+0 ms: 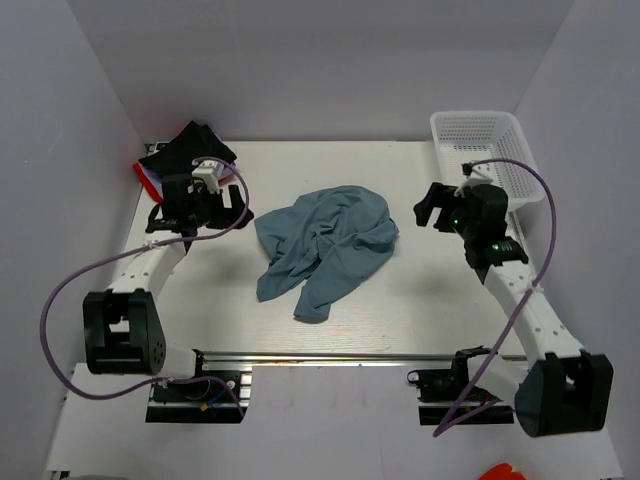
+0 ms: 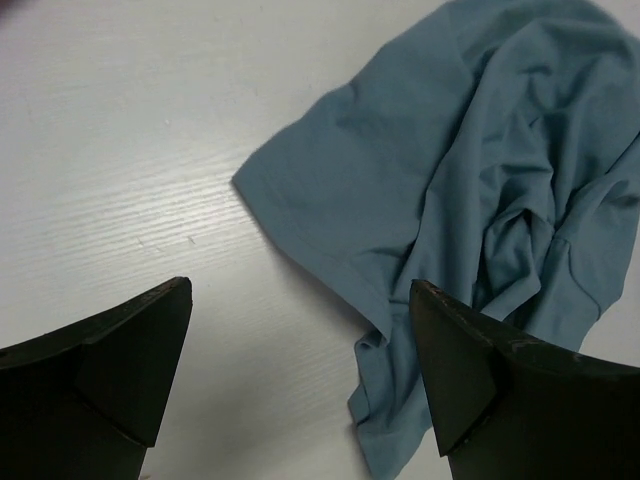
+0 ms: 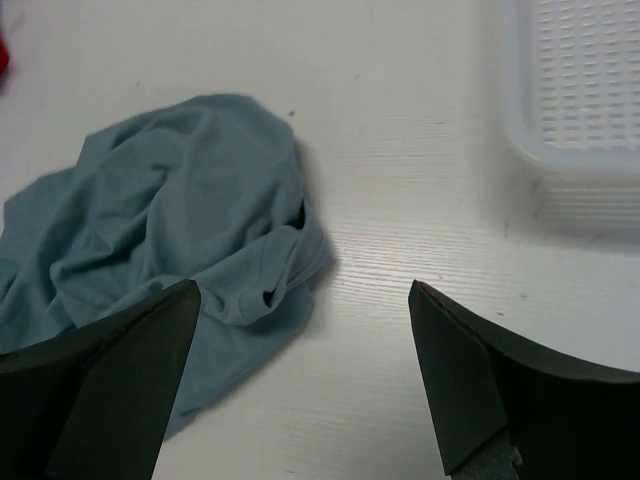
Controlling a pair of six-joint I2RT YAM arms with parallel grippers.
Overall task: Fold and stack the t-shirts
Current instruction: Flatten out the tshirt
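Observation:
A dusty blue-teal t-shirt point(image 1: 325, 245) lies crumpled in the middle of the white table point(image 1: 420, 310). At the back left corner a black t-shirt point(image 1: 188, 148) sits on a pile, with red and white cloth point(image 1: 147, 177) showing at its edge. My left gripper point(image 1: 238, 213) hangs open just left of the blue shirt, and the shirt's point(image 2: 450, 170) hem lies beyond its right finger point(image 2: 470, 370). My right gripper point(image 1: 428, 208) is open to the right of the shirt point(image 3: 170, 210), over bare table. Nothing is between the fingers of either gripper point(image 2: 300, 290) point(image 3: 303, 288).
A white plastic mesh basket point(image 1: 485, 150) stands at the back right, close behind the right wrist, and its rim point(image 3: 560, 150) shows in the right wrist view. White walls enclose the table on three sides. A metal rail point(image 1: 350, 357) runs along the near edge.

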